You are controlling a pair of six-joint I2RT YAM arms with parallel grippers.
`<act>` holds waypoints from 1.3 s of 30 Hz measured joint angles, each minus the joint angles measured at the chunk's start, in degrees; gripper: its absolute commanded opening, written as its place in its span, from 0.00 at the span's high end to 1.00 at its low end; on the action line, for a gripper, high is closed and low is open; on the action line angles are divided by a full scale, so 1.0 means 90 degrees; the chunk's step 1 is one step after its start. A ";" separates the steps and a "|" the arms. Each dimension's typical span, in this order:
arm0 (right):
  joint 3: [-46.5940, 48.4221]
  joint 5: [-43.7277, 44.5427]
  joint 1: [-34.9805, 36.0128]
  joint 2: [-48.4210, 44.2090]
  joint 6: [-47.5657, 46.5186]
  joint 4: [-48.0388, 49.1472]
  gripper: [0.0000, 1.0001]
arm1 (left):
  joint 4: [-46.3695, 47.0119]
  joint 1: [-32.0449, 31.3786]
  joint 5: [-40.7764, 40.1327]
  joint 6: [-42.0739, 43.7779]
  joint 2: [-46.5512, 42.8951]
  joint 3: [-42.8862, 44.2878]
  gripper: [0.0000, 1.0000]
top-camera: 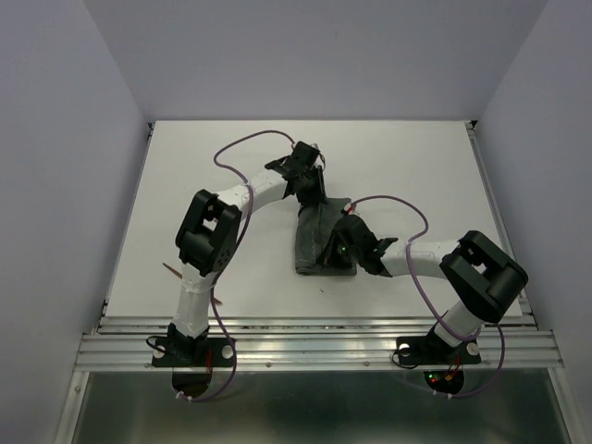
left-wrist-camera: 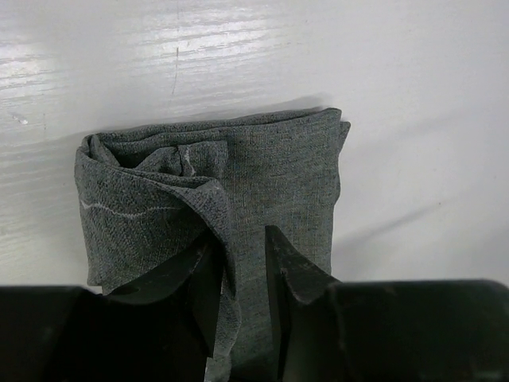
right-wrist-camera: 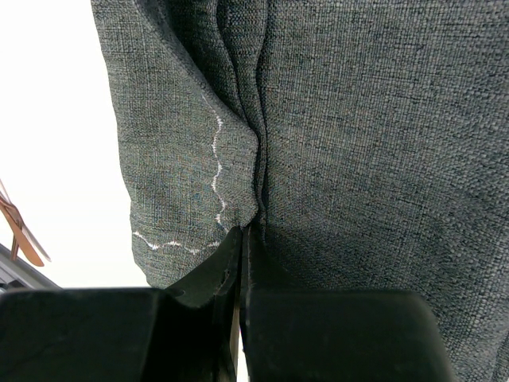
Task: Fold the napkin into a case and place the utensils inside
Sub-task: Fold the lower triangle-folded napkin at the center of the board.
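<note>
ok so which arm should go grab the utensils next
Probably left: the utensils lie beside the left arm, far from the right gripper, which is shut on the napkin and can hold it. The left gripper is still part open and holds no fold yet.

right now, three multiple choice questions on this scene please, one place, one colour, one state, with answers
1. Where does the napkin lie? A in the middle of the table; B off the table's left edge; C on the front rails.
2. What colour is its stitching? A red; B white; C blue.
3. How does the right gripper stand? A wide open over bare table; B shut on the napkin; C holding a fork.
Answers: 1 A, the top view shows it mid-table between both arms. 2 B, a wavy white thread runs along the hem. 3 B, its jaws meet with a cloth fold pinched between them.
</note>
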 measured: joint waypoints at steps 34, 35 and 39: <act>0.0000 0.0005 0.0000 -0.0024 0.0002 -0.0044 0.99 | -0.0204 -0.0063 0.0129 0.0126 0.0209 0.0153 0.59; 0.0000 0.0002 0.0000 -0.0024 0.0002 -0.0044 0.99 | -0.0228 -0.0075 0.0124 0.0131 0.0158 0.0104 0.60; 0.0000 0.0005 0.0000 -0.0024 0.0002 -0.0046 0.99 | -0.0243 -0.0104 0.0104 0.0151 0.0012 -0.0063 0.64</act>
